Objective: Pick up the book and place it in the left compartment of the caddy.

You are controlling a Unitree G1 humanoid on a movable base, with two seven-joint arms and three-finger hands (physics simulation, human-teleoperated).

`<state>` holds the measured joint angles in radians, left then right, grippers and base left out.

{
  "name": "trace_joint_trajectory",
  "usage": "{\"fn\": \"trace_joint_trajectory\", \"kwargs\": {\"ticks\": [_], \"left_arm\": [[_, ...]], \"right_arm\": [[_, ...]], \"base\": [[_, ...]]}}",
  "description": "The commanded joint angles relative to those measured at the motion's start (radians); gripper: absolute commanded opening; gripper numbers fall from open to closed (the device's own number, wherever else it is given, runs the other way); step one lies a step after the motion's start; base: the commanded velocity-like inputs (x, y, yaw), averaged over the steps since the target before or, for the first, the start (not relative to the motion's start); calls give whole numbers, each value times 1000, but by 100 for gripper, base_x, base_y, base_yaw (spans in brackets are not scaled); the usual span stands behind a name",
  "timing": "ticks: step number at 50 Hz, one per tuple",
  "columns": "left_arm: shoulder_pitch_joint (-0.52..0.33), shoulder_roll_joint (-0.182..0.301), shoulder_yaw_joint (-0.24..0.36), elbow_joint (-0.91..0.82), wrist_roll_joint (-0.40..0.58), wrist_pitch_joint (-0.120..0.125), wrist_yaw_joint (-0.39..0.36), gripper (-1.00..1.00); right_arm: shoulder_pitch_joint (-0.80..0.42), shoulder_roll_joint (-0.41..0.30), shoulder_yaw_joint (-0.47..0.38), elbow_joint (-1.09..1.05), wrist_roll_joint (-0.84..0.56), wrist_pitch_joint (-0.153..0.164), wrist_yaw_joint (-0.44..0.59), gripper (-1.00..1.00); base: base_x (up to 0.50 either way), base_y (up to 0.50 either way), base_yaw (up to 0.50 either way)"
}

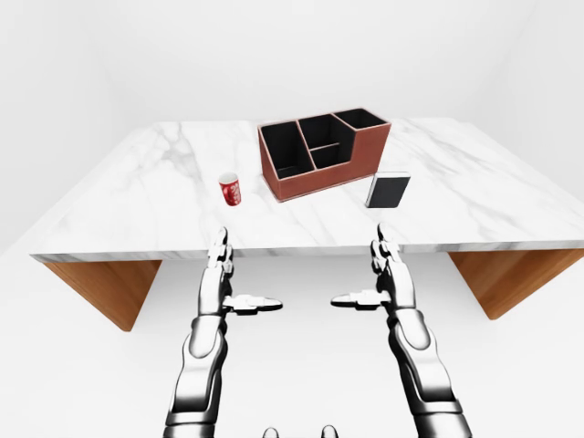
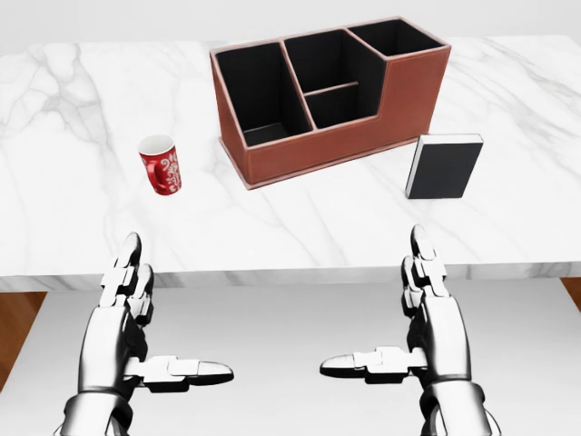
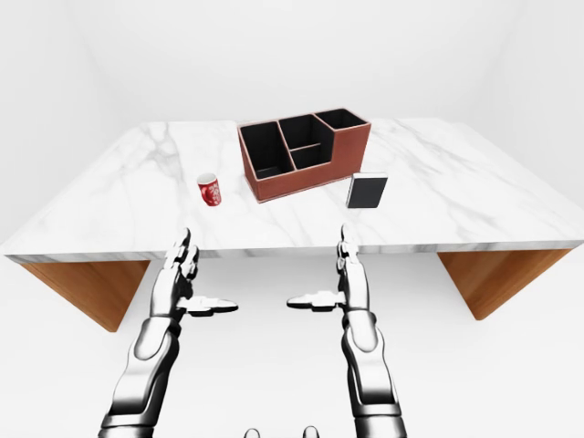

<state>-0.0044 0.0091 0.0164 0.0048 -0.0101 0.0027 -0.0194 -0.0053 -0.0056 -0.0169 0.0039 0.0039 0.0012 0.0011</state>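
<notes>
A black book with a white edge stands upright on the marble table, just right of the brown caddy. The caddy has black compartments; its large left compartment holds nothing. My left hand and right hand hover below the table's near edge in the head view, both open with fingers straight and thumbs pointing inward. Neither touches anything. The right hand is below the book, well short of it.
A red mug with a white pattern stands on the table left of the caddy. The table rests on wooden supports at both ends. White floor and walls surround it.
</notes>
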Motion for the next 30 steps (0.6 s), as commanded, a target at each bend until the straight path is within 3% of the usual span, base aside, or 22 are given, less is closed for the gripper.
{"fn": "trace_joint_trajectory", "kwargs": {"ticks": [1, 8, 13, 19, 30], "left_arm": [[-10, 15, 29, 8, -18, 9, -33, 100], [-12, 15, 29, 11, -18, 9, -35, 100], [-15, 16, 31, 15, -19, 10, -35, 100], [-24, 18, 32, 32, -17, 1, -34, 100], [-19, 16, 28, 30, -12, -2, -35, 100]], "right_arm": [[-10, -9, -26, 3, 1, 3, -16, 100], [-10, -14, -19, 1, 9, 20, 7, 100], [-11, -15, -19, 0, 16, 23, 29, 100], [-11, -15, -21, -3, 22, 19, 38, 100], [-9, -14, -18, 6, -4, 10, 25, 100]], "base": [[0, 0, 0], [0, 0, 0], [12, -44, 0], [45, -27, 0], [50, -2, 0]]}}
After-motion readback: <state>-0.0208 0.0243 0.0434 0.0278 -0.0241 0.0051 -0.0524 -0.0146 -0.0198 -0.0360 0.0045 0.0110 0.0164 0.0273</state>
